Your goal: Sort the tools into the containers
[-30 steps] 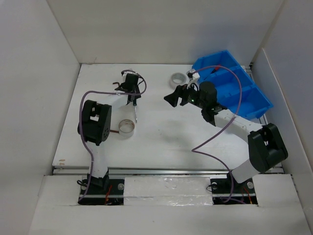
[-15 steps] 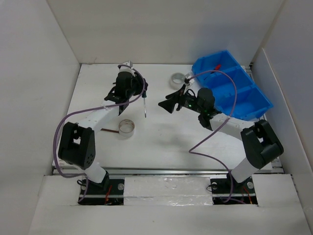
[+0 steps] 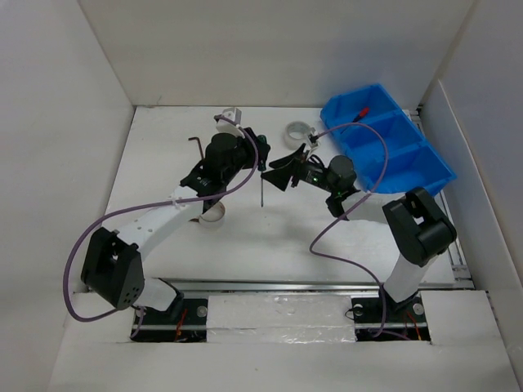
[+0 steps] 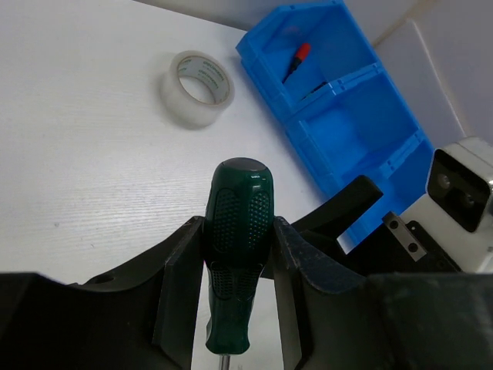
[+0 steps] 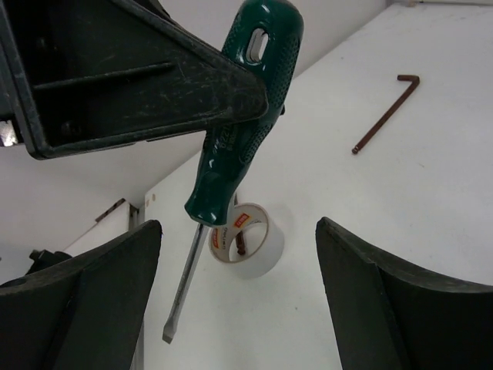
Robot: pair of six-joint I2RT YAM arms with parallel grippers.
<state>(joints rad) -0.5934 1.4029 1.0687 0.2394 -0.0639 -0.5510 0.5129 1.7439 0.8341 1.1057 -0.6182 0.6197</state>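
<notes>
My left gripper (image 3: 260, 155) is shut on a green-handled screwdriver (image 3: 261, 175) and holds it above the table's middle, shaft pointing down. In the left wrist view the handle (image 4: 235, 223) sits between both fingers. My right gripper (image 3: 282, 173) is open and empty, facing the screwdriver (image 5: 245, 116) from close by, with its jaws wide apart. The blue three-compartment bin (image 3: 391, 153) stands at the far right. A red-handled screwdriver (image 3: 360, 113) lies in its far compartment. One tape roll (image 3: 298, 129) lies by the bin, and another (image 3: 214, 216) sits under my left arm. A hex key (image 3: 194, 145) lies at the far left.
White walls enclose the table on three sides. Purple cables loop from both arms over the table and the bin. In the right wrist view a brownish hex key (image 5: 385, 112) lies on the table and a short brown piece (image 5: 240, 245) shows inside the tape roll (image 5: 250, 240).
My left arm has swung right and stretched out, carrying the green screwdriver towards the middle. My right gripper has moved left to meet it and still stands open.
</notes>
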